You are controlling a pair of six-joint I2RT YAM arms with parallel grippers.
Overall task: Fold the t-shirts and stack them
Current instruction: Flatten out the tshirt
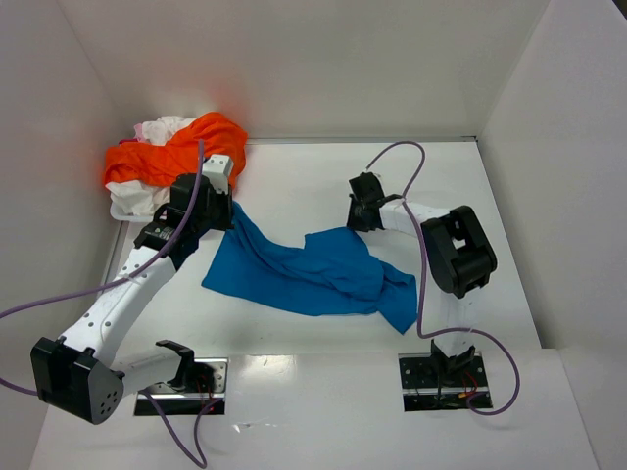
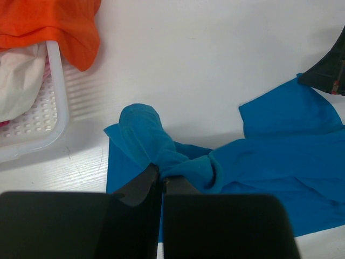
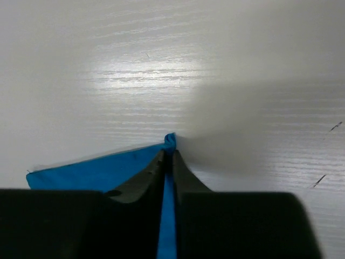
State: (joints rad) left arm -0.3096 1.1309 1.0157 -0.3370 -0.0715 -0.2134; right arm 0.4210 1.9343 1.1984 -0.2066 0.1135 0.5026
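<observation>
A bright blue t-shirt [image 1: 313, 274] lies crumpled across the middle of the table. My left gripper [image 1: 223, 208] is shut on a bunched fold at its left end [image 2: 161, 154]. My right gripper [image 1: 361, 217] is shut on the shirt's back edge, right of its middle, and a small blue tip [image 3: 170, 141] pokes out between the fingers. An orange t-shirt [image 1: 181, 152] lies heaped over white and pinkish shirts [image 1: 162, 128] at the back left. In the left wrist view the orange shirt [image 2: 54, 24] hangs over the basket and a white shirt [image 2: 19, 81] lies inside it.
A white perforated basket [image 2: 51, 116] holds the pile at the back left, and it also shows in the top view [image 1: 120, 209]. White walls enclose the table on the left, back and right. Purple cables run along both arms.
</observation>
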